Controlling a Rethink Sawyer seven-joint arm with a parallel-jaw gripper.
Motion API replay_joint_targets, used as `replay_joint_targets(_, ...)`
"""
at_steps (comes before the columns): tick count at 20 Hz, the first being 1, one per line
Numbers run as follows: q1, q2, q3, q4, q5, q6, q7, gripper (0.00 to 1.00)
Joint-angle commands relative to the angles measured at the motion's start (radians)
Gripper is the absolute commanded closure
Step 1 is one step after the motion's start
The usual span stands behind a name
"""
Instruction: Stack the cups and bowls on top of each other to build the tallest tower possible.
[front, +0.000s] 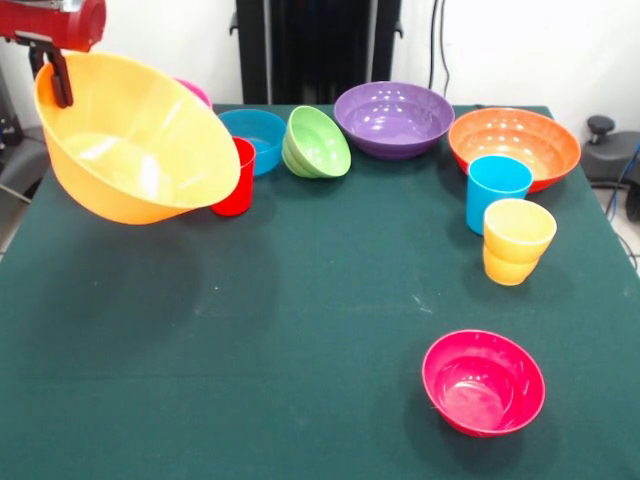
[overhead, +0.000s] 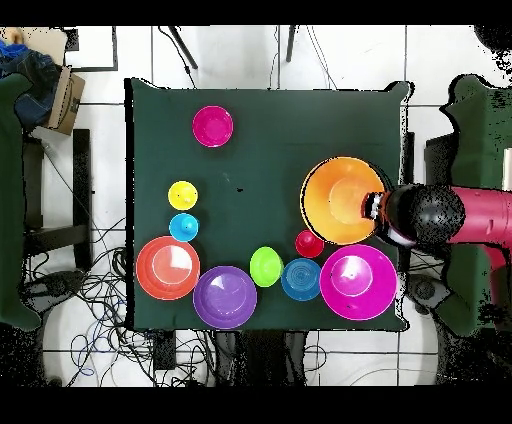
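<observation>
My gripper is shut on the rim of the large yellow-orange bowl and holds it tilted above the table's left side. In the overhead view the gripper is at the right edge of that bowl. The large pink bowl is mostly hidden behind it in the front view. The red cup, small blue bowl, tilted green bowl, purple bowl and orange bowl line the far edge. The sky-blue cup and yellow cup stand at the right. The crimson-pink bowl sits near the front.
The dark green table carries everything. A black stand stands behind the far edge. Cables and a cardboard box lie on the floor beside the table.
</observation>
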Motion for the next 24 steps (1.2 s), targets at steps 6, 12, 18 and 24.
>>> replay_joint_targets(6,0.070,0.046,0.032,-0.094,-0.001,0.125,-0.270,1.00)
replay_joint_targets(12,0.080,0.074,0.034,-0.140,0.005,0.143,-0.290,1.00)
replay_joint_targets(18,0.092,0.086,0.027,-0.156,-0.006,0.136,-0.295,1.00)
replay_joint_targets(24,0.102,0.074,0.017,-0.126,-0.026,0.102,-0.282,1.00)
